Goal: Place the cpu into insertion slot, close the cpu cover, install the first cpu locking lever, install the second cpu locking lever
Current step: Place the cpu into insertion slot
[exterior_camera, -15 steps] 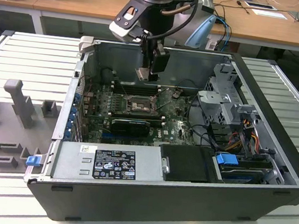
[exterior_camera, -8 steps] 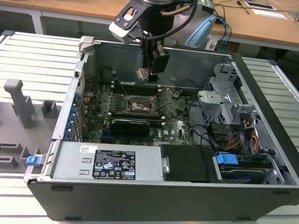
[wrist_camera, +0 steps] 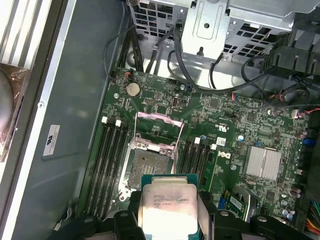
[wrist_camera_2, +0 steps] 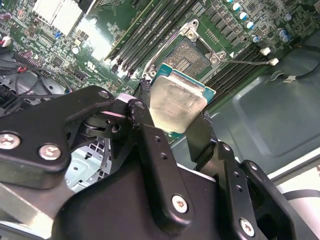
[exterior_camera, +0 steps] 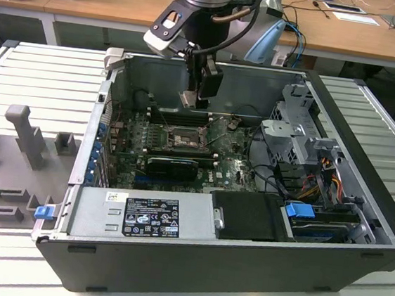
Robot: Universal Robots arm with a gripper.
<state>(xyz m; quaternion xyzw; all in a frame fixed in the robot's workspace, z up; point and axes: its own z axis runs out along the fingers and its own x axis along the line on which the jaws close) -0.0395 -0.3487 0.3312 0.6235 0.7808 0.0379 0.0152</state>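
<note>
One gripper, exterior view: hanging inside the open computer case near its far wall, carrying the chip above the socket.
Second wrist view: fingers pinching the chip on two sides, near the socket but apart from it.
First wrist view: cover standing open, socket lying empty.
Progress: chip not yet seated; closing and both locking steps remaining.

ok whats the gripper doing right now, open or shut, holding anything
gripper: shut on the cpu, which is held over the board and not yet in the slot.
</note>
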